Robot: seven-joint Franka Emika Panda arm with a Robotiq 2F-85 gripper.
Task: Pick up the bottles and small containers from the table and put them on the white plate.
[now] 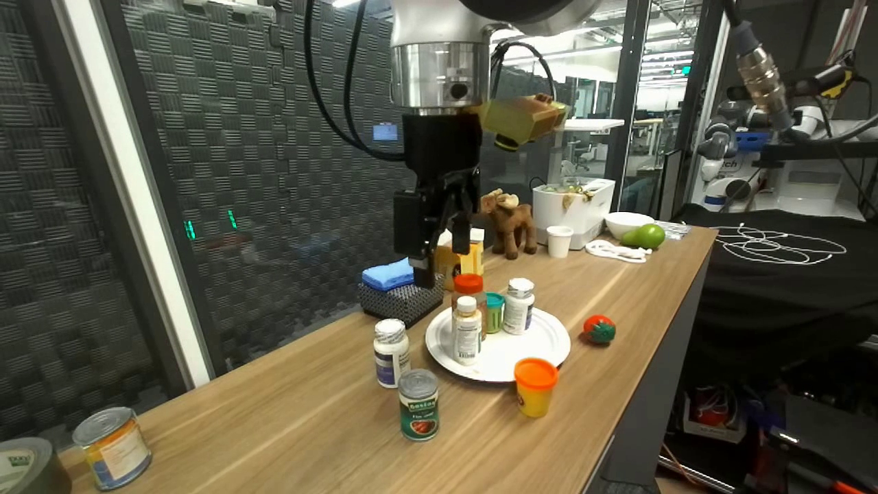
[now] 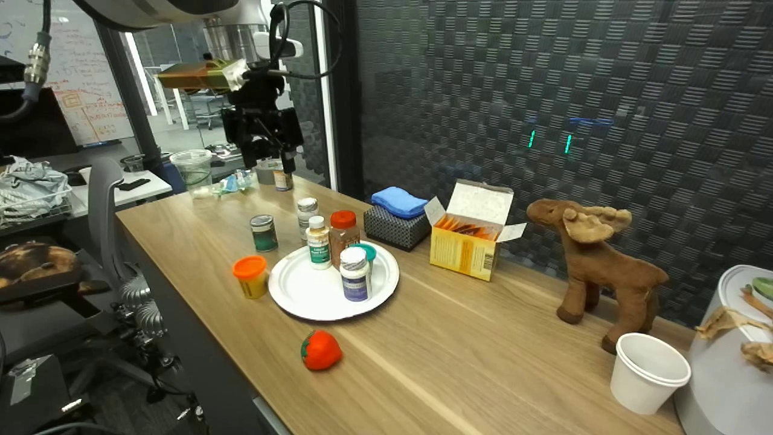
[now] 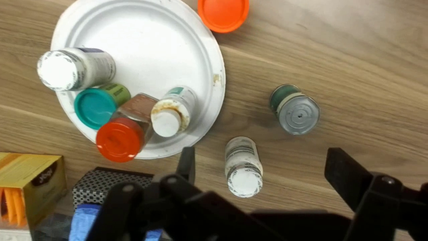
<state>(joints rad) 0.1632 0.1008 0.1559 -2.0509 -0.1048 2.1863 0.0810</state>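
Because your black two-fingered gripper [image 3: 260, 154] hangs well above the wood-grain table [image 3: 354, 63], spread and holding nothing, you have room to line up before committing. Your likely target is the white plastic bottle with the blue-and-white label [image 1: 392, 355], upright on the table, left of centre in an exterior view and at the lower middle of the wrist view. There it looks nearer the finger [image 3: 187, 162] at frame left than the one at frame right, so nudge slightly toward frame left until the gaps match. Go gently: the rim of the round white paper-looking plate [image 3: 160, 50] shows just beside that finger, and narrowing the spread a little should help you miss it. Come straight down, and mind the short green can with the grey metal lid [image 3: 294, 109] right of centre. Close on the smooth body, below the cap, where the sides should give an even hold. Lift until the bottle's base will clear the slim white bottle with the plain white cap [image 3: 174, 112], nearest of the four containers [image 3: 118, 93] on the plate, then carry it over and set it upright on the plate's bare upper part. Let go only once the base sits flat
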